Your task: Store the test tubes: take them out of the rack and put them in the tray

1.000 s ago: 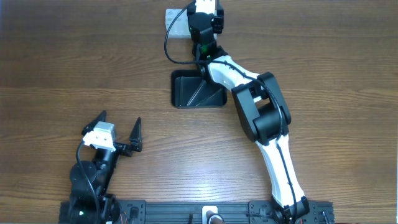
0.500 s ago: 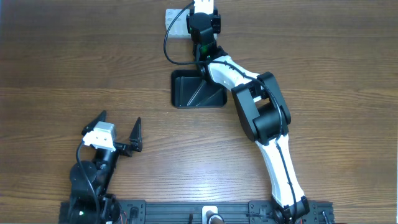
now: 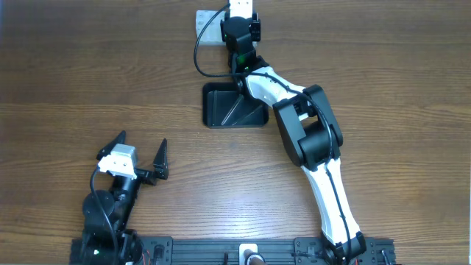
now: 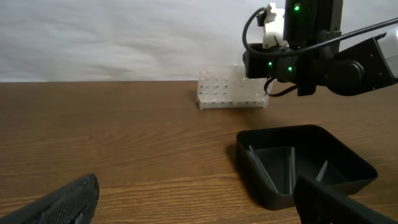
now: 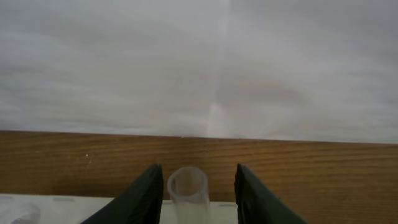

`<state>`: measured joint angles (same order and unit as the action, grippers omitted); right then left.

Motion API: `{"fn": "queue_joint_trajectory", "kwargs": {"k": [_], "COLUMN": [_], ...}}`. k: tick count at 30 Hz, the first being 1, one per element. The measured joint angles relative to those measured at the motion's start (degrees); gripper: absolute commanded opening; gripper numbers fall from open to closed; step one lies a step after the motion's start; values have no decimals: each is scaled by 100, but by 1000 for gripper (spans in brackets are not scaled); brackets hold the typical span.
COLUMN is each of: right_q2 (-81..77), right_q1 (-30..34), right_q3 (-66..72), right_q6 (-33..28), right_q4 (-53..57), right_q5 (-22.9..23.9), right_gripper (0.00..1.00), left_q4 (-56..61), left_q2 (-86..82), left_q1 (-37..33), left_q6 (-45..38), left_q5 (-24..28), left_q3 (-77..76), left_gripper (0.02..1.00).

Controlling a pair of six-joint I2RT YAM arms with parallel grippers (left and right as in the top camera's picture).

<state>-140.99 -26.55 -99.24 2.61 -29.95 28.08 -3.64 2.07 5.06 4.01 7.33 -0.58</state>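
Clear open-mouthed test tube [image 5: 187,188] between our right gripper's [image 5: 196,177] slightly parted fingers, lower end cut off, our left gripper [image 3: 142,141] wide.

A robotics lab bench, by the look of it; a wood-grain table [image 3: 88,66] spans the top view; a black mounting rail [image 3: 243,246] along the bottom edge carries two robot arms, the left arm [image 3: 110,210] at lower left, the right arm [image 3: 316,147] stretching to upper centre; lab ware sits there, a clear plastic rack [image 3: 207,26] at top centre, a black tray [image 3: 205,107] just below it, a clear test tube [image 5: 187,186]; a plain white backdrop [image 4: 112,37] closes off the table's far edge.
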Motion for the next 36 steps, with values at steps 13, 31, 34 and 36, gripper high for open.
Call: {"fn": "queue_joint_trajectory", "kwargs": {"k": [13,31,34,36], "right_q2": [-46,-52,-52,-52], "right_q1": [0,-11,-11,-13], "right_q3": [-9,-20,-20,-20], "right_q6": [61,61,57,61], "right_q4": [-7,-4,-4,-4], "right_q5": [-107,-122,-122,-122], "right_gripper": [312,200,176,165], "left_q4": [0,0,0,0], "left_q2": [0,0,0,0], "left_q1": [0,0,0,0], "left_q6": [0,0,0,0], "left_q5": [0,0,0,0], "left_q3": [0,0,0,0], "left_gripper": [996,998,998,996]}}
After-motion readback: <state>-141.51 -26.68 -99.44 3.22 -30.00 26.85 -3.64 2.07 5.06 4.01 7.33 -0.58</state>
